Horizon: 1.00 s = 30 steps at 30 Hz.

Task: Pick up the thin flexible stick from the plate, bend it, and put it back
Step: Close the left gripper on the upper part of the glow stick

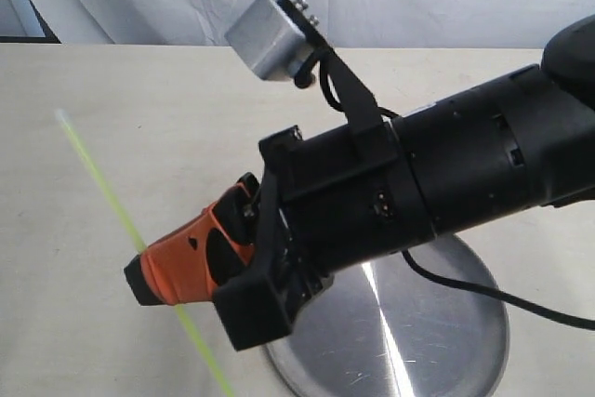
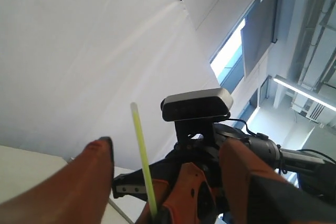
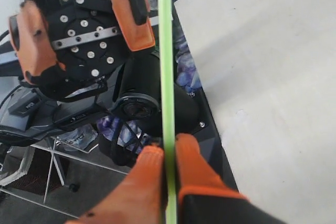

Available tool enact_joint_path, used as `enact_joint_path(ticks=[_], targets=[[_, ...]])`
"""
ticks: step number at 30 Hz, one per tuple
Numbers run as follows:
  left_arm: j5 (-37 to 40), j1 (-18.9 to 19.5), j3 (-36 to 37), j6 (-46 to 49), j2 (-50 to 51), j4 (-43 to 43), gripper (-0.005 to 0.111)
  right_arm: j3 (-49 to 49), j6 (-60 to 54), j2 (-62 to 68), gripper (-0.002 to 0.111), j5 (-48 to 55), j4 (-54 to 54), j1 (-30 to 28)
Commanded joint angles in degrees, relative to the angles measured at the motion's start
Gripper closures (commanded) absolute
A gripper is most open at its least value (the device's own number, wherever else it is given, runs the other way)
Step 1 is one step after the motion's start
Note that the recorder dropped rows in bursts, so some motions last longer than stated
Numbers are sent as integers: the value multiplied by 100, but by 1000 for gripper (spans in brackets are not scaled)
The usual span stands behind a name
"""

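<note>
The thin flexible stick (image 1: 98, 174) is a straight yellow-green rod with a pale tip, held slanted above the table. My right gripper (image 1: 177, 267) is shut on it near its middle, reaching across to the left. In the right wrist view the orange fingertips (image 3: 152, 153) pinch the stick (image 3: 167, 51). The round silver plate (image 1: 437, 332) lies under the right arm with nothing visible on it. The left wrist view shows my left gripper (image 2: 167, 145) open, its fingers (image 2: 97, 177) wide on either side of the stick (image 2: 142, 150) without touching it. The exterior view does not show the left gripper.
The beige table (image 1: 139, 90) spreads to the left and back, with a white curtain behind. In the right wrist view the left gripper (image 3: 84, 22) hangs past the table's edge (image 3: 194, 56), over floor clutter and cables. The right arm's camera block (image 1: 270, 34) stands high.
</note>
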Motion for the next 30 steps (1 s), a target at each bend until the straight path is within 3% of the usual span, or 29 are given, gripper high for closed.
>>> enact_joint_path(ticks=[1, 7, 14, 27, 30], targets=[[288, -31, 25, 3, 2, -67, 49, -6, -50, 10, 109, -50, 78, 22], [346, -31, 25, -395, 2, 257, 49, -6, -112, 309, 109, 71, 338, 30], [664, -31, 25, -1547, 2, 1045, 49, -224, -343, 499, 109, -149, 421, 540], [382, -31, 25, -1580, 2, 1135, 49, -592, -357, 867, 109, -315, 416, 1105], [393, -31, 25, -1533, 2, 1144, 56, -592, -357, 894, 109, -301, 487, 1234]])
